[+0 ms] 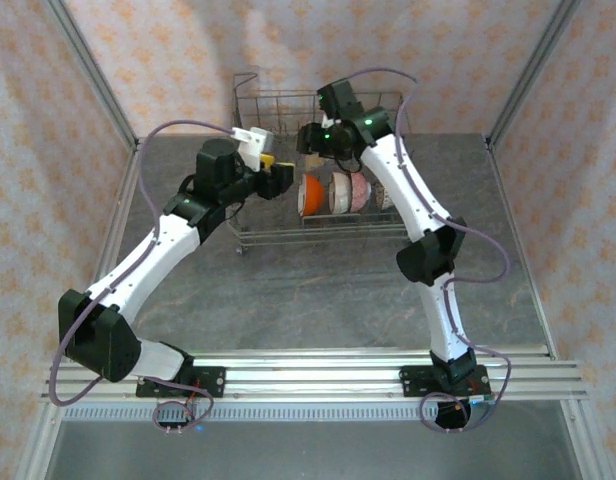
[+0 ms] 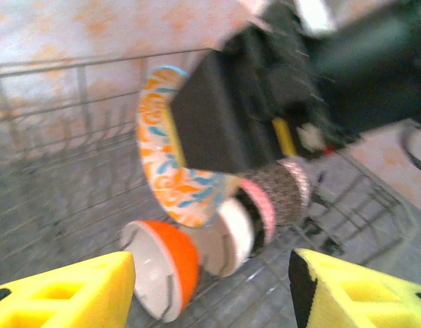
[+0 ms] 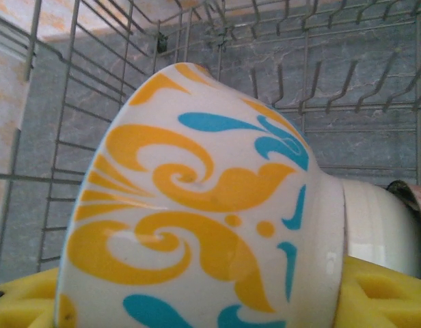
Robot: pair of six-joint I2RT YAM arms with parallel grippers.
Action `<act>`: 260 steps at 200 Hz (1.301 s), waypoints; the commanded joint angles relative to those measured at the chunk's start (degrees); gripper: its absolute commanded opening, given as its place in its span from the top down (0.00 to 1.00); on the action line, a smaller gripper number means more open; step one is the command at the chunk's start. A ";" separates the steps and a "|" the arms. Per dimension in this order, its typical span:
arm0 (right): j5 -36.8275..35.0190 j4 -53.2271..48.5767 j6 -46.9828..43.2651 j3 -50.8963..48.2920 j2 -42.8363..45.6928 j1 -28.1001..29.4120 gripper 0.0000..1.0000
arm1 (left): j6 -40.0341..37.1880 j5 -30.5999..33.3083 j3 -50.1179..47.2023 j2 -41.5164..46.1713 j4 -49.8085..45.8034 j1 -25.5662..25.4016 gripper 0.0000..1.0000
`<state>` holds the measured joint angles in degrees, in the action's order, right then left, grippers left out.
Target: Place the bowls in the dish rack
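Grey wire forms the rack (image 1: 278, 105), which sits at the upper middle of the overhead view on a stone-look table (image 1: 318, 290). Inside it we see four bowls standing on edge in a close row. The orange bowl (image 2: 166, 266) is at the lower left of the left wrist view, and the white bowl (image 2: 227, 236), the pink bowl (image 2: 264, 208) and the speckled bowl (image 2: 284, 195) run up to the right. Above that row the right gripper (image 1: 310, 138) clasps the patterned bowl (image 3: 197, 205), which is tipped on its side. Its yellow pads (image 3: 385, 294) press the bowl from both sides at the bottom of the right wrist view, with the rack's tines behind. The left gripper (image 2: 210, 294) hovers just left of the orange bowl in the overhead view, its fingers (image 2: 67, 294) spread wide with nothing between them.
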<state>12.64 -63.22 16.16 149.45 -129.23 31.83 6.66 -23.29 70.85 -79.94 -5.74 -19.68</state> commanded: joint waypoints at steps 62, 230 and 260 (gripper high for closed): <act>-15.59 3.80 -5.52 2.85 -2.43 7.11 0.53 | 10.31 5.44 -3.09 7.01 -3.19 12.05 0.43; -33.06 4.69 -10.31 1.42 -10.14 13.86 0.53 | 10.28 5.54 -12.81 9.12 -6.49 19.61 0.49; -32.27 4.77 -10.89 1.28 -10.95 14.21 0.53 | 10.55 5.36 -13.65 9.01 -6.15 19.60 0.50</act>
<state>-16.58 -59.79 6.31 150.04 -139.46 45.60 17.93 -18.13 58.00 -71.90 -11.55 -0.69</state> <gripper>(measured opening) 0.632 0.505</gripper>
